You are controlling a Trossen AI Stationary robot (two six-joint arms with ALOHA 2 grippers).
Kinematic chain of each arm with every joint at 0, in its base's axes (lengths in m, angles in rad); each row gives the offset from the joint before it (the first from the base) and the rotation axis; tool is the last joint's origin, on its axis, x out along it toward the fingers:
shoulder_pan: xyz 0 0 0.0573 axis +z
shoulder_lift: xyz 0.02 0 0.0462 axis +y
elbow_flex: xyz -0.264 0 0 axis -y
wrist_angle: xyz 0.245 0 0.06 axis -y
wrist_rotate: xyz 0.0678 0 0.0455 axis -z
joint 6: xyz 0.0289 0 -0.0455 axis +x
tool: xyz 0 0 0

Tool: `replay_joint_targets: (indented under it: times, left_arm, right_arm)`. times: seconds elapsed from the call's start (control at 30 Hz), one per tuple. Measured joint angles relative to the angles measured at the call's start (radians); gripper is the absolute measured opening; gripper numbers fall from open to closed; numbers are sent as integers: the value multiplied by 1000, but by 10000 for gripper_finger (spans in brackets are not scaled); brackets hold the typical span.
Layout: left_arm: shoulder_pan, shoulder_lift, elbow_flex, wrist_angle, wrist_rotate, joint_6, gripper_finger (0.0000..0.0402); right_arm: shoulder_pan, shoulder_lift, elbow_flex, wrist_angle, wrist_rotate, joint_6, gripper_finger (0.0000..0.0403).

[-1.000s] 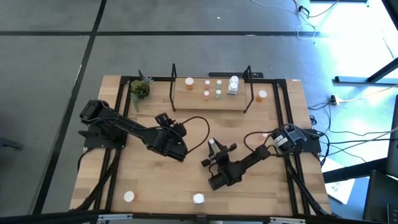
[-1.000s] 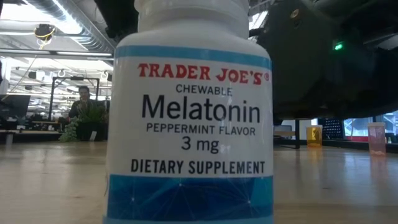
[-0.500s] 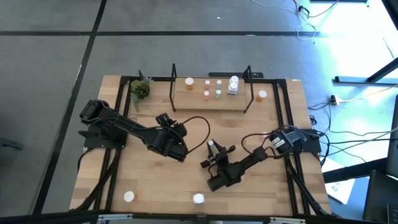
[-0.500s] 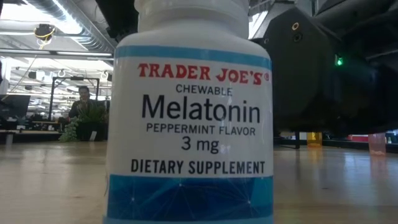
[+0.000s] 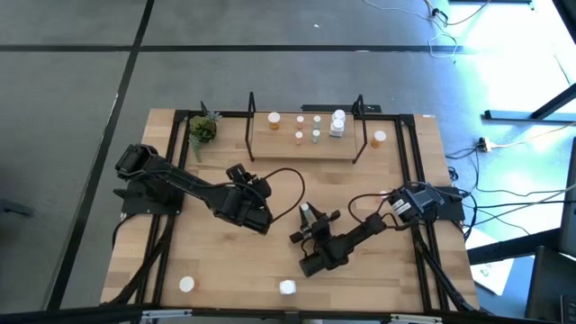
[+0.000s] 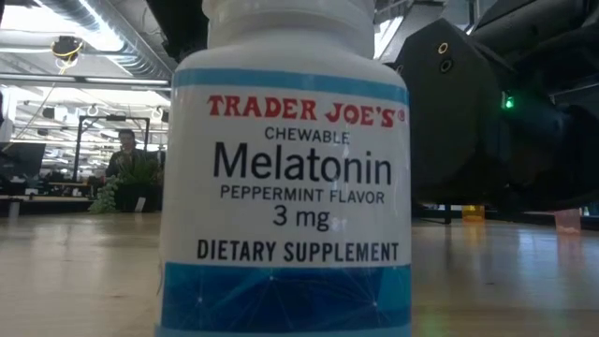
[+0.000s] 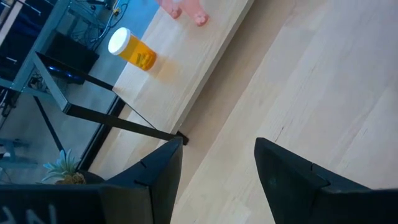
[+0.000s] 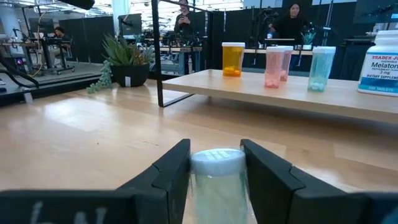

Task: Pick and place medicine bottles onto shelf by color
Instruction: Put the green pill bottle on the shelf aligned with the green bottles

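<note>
A small pale bottle [image 8: 216, 183] with a white cap is being bracketed by the right hand [image 8: 214, 168] near the middle of the counter [image 5: 378, 270], in front of the shelf [image 5: 306, 147]. In the right wrist view the cap is being seen between the two dark fingers [image 8: 171, 168], which are standing close to its sides; whether the bottle is being squeezed or merely straddled cannot be told. In the high view the same bottle [image 5: 307, 212] is being seen upright at the tip of the right hand [image 5: 309, 219].

The left hand [image 7: 217, 162] is being held partly open with nothing between its fingers, over bare counter a little left of centre [image 5: 256, 198], pointing toward the shelf.

On the shelf, an orange bottle [image 8: 233, 59], a pink one [image 8: 274, 66], a pale green one [image 8: 319, 67] and a white labelled bottle [image 8: 384, 63] are being kept. Two white-capped bottles [image 5: 186, 284] and [image 5: 287, 287] are waiting at the near edge of the counter; the latter is filling the low view [image 6: 285, 168].

The held bottle is being judged light, rigid and smooth, so it is likely to slip or tip. Hold is best taken on the body just below the cap, squarely across it, with moderate pressure.
</note>
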Motion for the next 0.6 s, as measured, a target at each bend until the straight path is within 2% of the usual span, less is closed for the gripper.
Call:
replay_joint_targets:
  times: [0.6]
  left_arm:
    - [0,0,0,-1,0,0,195]
  right_arm:
    - [3,0,0,-14,0,-3,179]
